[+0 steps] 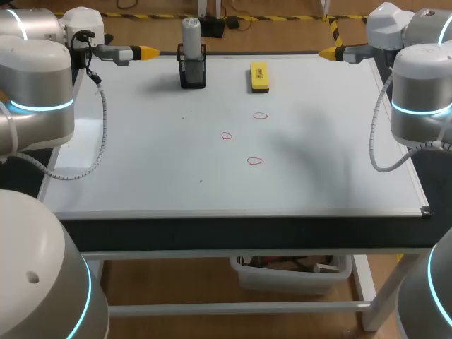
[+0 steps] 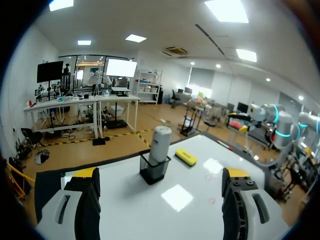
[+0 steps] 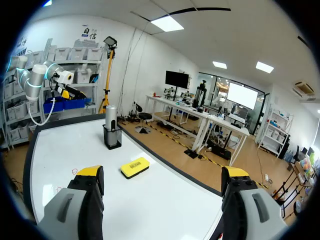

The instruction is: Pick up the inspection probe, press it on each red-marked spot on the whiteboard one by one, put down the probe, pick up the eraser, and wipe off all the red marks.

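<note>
Wide and empty hang the left end effector (image 1: 149,51) and right end effector (image 1: 326,52), the probe (image 1: 191,32) upright in its holder (image 1: 192,73) just ahead of the left, handy for grasping.

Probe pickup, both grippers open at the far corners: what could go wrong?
1. The probe stands tall in a small black holder; an off-centre grasp could tip both.
2. The eraser lies near the holder and might get nudged.
3. The three red marks are small and faint; presses may miss.
</note>
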